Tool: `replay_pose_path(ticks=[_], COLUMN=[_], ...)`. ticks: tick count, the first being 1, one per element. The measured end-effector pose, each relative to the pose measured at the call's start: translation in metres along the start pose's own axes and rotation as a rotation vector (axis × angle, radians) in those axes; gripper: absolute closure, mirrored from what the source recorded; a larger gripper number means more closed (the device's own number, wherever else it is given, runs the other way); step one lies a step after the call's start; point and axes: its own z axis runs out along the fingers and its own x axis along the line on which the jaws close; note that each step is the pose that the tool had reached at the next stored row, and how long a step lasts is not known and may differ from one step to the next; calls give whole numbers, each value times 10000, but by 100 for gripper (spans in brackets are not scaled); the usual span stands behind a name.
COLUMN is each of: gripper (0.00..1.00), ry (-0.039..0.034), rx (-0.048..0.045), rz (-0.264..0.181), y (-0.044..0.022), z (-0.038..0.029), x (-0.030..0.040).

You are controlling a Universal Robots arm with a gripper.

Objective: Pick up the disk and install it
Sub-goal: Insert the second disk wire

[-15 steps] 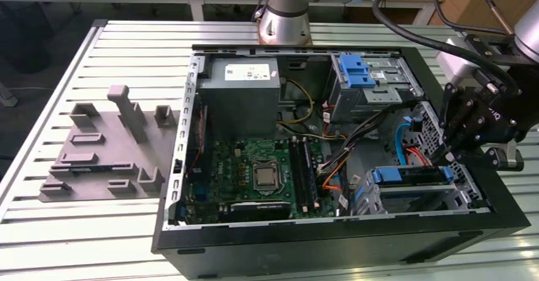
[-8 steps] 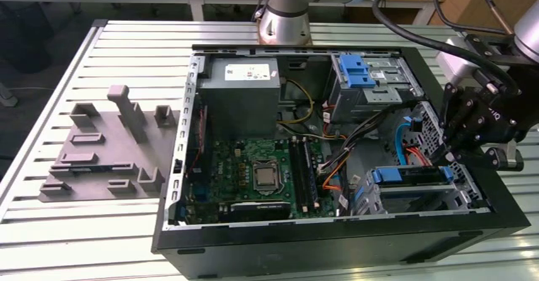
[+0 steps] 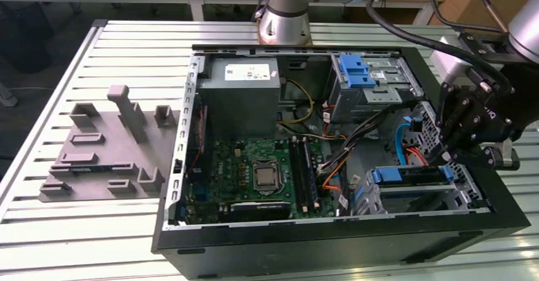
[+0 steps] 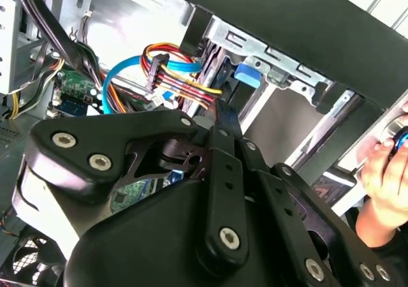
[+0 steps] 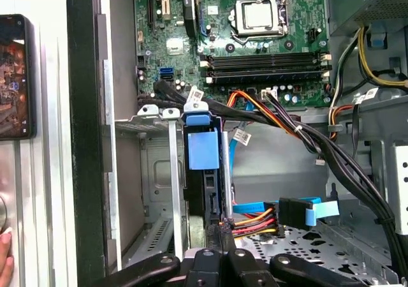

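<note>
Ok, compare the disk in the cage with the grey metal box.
The grey metal box is far bulkier; the disk is a slim slab. The box has a white sticker on bare metal; the disk has a blue frame. The box shows its broad face; the disk sits edge-on in a cage. Both are inside the open case.

Black gripper low inside the open black computer case, coloured cable bundle just beside it, silver drive cage walls flanking, grey slatted table open around grey plastic fixture
</note>
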Motion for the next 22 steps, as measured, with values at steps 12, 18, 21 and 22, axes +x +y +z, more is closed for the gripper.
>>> replay_pose_path(ticks=[12, 18, 21, 22], gripper=[89, 89, 89, 89], ry=[-4, -4, -2, -4], rx=[21, 23, 23, 23], rz=[-1, 0, 0, 0], y=[120, 146, 153, 156], z=[-131, -209, -266, -278], x=[10, 12, 14, 14])
